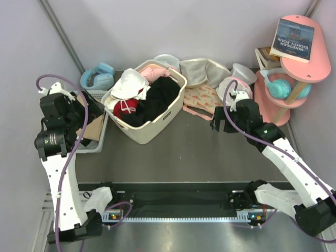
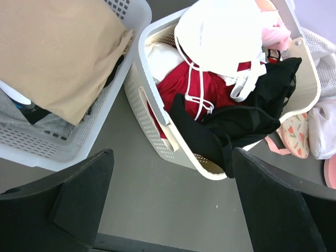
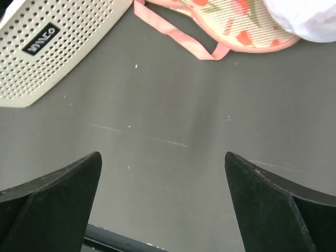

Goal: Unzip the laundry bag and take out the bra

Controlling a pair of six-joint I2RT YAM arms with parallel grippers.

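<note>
The laundry bag [image 1: 229, 83], white mesh with a pink rim, sits at the back right on the table, partly hidden behind my right wrist. The bra is on top of the clothes in the cream basket. My right gripper [image 1: 218, 122] is open and empty, just in front of the bag and above bare table; in the right wrist view [image 3: 163, 205] only grey table lies between its fingers. My left gripper [image 1: 90, 111] is open and empty beside the cream basket's left end; in the left wrist view [image 2: 173, 210] it hovers over bare table.
A cream laundry basket [image 1: 157, 128] [image 2: 137, 79] full of red, black and white clothes stands mid-table. A grey basket [image 1: 89, 146] with tan cloth is at the left. A printed pink cloth [image 1: 202, 98] [image 3: 231, 21], pale pouches [image 1: 202, 71] and a pink shelf [image 1: 307, 71] are at the back right.
</note>
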